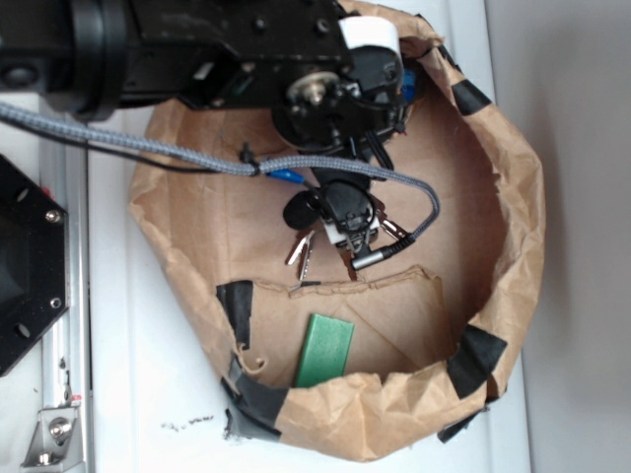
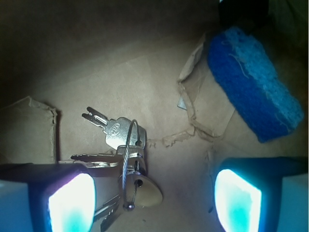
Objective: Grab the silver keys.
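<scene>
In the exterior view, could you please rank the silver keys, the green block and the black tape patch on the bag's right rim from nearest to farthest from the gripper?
1. Silver keys, right under the gripper.
2. Green block, below it on the bag floor.
3. Black tape patch, lower right rim.

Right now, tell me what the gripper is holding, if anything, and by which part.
Nothing is held. The gripper is open, its fingers apart above the bunch of shiny silver metal keys, which lies on the brown paper between them, nearer one finger.
</scene>
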